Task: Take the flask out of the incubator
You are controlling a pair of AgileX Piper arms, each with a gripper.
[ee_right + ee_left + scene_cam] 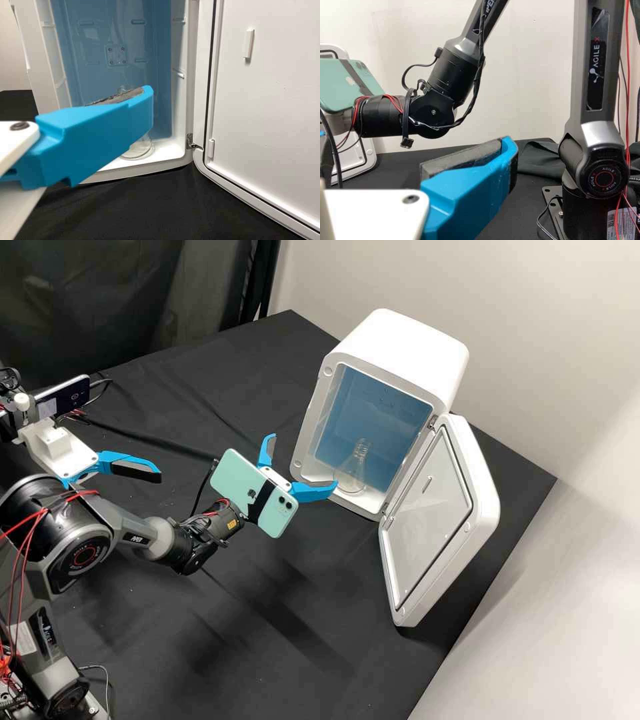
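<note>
In the high view, a white incubator [400, 347] is seen standing on the black bench [267, 627] with its door [440, 520] swung wide on the side hinge, so that the whole mouth is left unobstructed; the door's lower corner lies close to the bench's far edge. A clear flask [353, 470] is seen upright on the blue chamber floor, near the front rim, with free space between it and the side walls. The right gripper [303, 461] is held just before the opening's lower corner, its fingers spread wide, one tip close to the front rim and apart from the flask. A mint phone [257, 493] is strapped behind it. The left gripper [137, 468] is held well back over open bench; whether it is spread or closed cannot be told. In the left wrist view, the right arm's dark wrist joint [435, 95] and the phone [342, 82] are seen above bare bench, beside an arm's upright column [595, 125]. In the right wrist view, one blue finger [100, 130] is seen across the chamber mouth, the flask [137, 147] partly hidden behind it, and the door [265, 100] is seen standing clear to one side.
</note>
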